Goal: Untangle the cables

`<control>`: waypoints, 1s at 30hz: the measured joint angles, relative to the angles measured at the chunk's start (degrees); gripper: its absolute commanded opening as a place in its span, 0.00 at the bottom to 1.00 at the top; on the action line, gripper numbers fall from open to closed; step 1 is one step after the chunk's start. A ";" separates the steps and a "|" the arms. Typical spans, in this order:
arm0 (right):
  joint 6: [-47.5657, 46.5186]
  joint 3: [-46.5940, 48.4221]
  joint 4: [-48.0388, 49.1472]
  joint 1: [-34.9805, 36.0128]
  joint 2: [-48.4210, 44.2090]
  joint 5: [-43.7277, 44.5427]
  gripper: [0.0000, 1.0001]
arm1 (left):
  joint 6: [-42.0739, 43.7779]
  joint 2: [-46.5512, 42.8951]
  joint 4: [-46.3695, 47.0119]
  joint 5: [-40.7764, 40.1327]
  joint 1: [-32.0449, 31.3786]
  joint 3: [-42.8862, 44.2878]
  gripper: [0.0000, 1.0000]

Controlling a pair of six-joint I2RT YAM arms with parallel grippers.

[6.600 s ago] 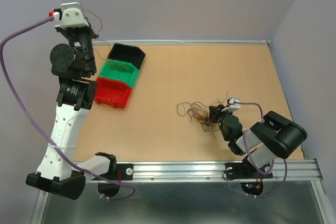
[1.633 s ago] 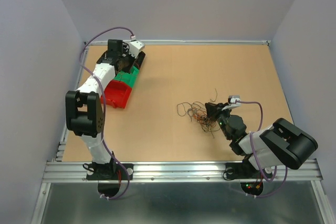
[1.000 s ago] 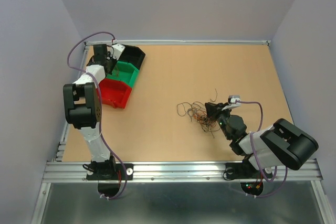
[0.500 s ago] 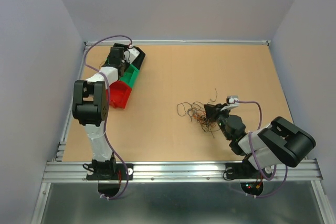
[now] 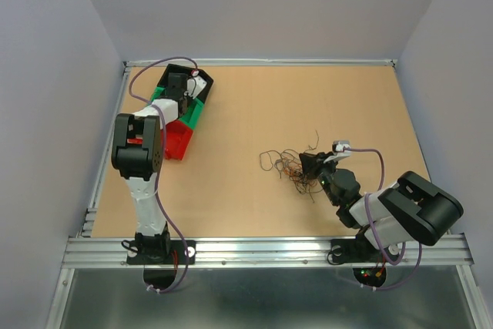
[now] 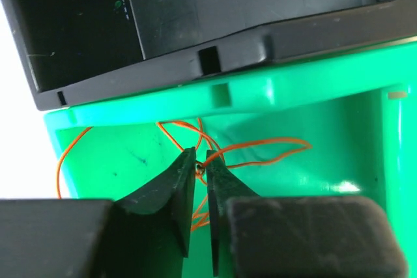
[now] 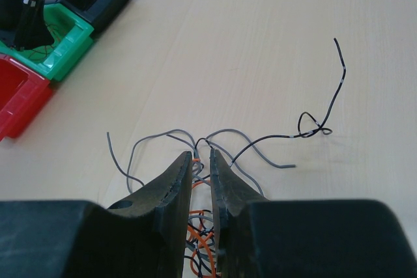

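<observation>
The green bin is lying beneath the left gripper, whose jaws are standing slightly parted, an orange wire trailing from their tips. The tangled cables are running between the right gripper jaws, which are sitting narrow. I cannot tell whether they are gripping.

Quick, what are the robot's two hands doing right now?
Left gripper: open a crack, orange wire between its tips.
Right gripper: narrow gap among the cables; grip cannot be told.
</observation>
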 measured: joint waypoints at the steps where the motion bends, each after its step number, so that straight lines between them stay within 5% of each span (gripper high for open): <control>1: 0.00 0.00 0.00 0.00 0.00 0.00 0.23 | -0.11 -0.15 -0.22 0.09 0.07 0.04 0.28; 17: 0.00 0.00 -0.02 0.00 0.50 -1.20 0.24 | -1.99 -9.90 -7.89 4.44 0.15 4.81 0.51; 25: 0.00 0.00 -0.02 0.00 0.04 -1.22 0.24 | -1.57 -9.97 -10.05 4.20 0.15 4.81 0.32; 30: 0.00 0.00 0.00 0.00 -0.42 -1.25 0.24 | -1.31 -9.73 -10.27 4.15 0.15 4.81 0.00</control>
